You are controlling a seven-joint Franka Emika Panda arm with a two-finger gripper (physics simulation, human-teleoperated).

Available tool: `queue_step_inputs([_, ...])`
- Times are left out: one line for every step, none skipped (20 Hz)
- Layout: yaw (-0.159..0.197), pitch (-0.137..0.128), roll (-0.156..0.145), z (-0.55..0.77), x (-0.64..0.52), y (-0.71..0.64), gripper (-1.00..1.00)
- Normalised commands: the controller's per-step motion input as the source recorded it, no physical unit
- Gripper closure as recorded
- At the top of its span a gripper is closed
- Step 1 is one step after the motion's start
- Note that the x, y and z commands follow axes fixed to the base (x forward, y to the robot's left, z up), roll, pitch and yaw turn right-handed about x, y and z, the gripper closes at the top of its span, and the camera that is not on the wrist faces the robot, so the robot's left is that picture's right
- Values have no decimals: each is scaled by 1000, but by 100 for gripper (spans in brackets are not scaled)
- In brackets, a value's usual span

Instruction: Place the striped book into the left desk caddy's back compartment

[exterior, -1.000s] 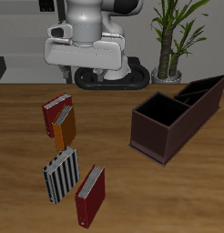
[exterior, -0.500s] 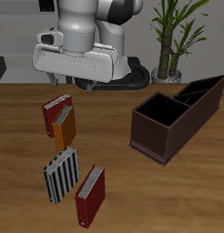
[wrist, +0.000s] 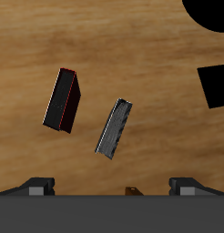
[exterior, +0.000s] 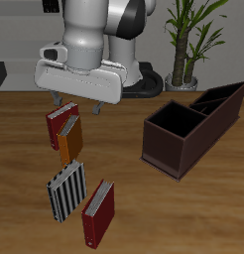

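The striped book (exterior: pixel 66 191) stands upright on the table near the front edge, next to a red book (exterior: pixel 97 213). In the wrist view the striped book (wrist: pixel 114 127) shows as a thin grey slab seen from above, well ahead of the fingers. My gripper (exterior: pixel 79 102) is open and empty. It hangs above the table just behind a second red book (exterior: pixel 61 123) and the orange book (exterior: pixel 71 140), far from the striped book. The left desk caddy (exterior: pixel 174 144) lies off to the side, with its narrower back compartment (exterior: pixel 221 99) at the far end.
The red book beside the striped one also shows in the wrist view (wrist: pixel 62 100). A sliver of the orange book (wrist: pixel 132 190) shows between my fingers. A potted plant (exterior: pixel 185 45) stands behind the caddy. Two dark shapes (wrist: pixel 214 86) lie on the table surface.
The gripper has come down and forward from near the robot's base to just behind the red and orange books. The books and caddy have not moved.
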Motion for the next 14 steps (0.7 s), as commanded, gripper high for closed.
queue_step_inputs([-10, -7, -20, -358, 184, -122, -100])
queue_step_inputs([-20, -84, -66, -324, 128, -109, -100])
queue_step_inputs([0, 0, 0, -22, -53, 113, -100])
queue_step_inputs([31, -42, 50, -400, 145, 48, -100])
queue_step_inputs([54, -77, -19, -347, 61, -32, -100])
queue_step_inputs([-34, -25, -84, -373, 213, -180, -100])
queue_step_inputs([-131, -37, 7, -337, 108, -118, -100])
queue_step_inputs([10, -22, -1, -194, 47, -2, -100])
queue_step_inputs([-19, -31, -125, -654, 334, -442, -100])
queue_step_inputs([-24, 76, -11, -495, 176, -138, -100])
queue_step_inputs([-68, 43, -65, -445, 128, -259, -100])
queue_step_inputs([14, -19, -20, -403, 112, -106, -100])
queue_step_inputs([0, 0, 0, -9, -51, 55, -100])
queue_step_inputs([-89, 70, -103, -685, 283, -545, -100])
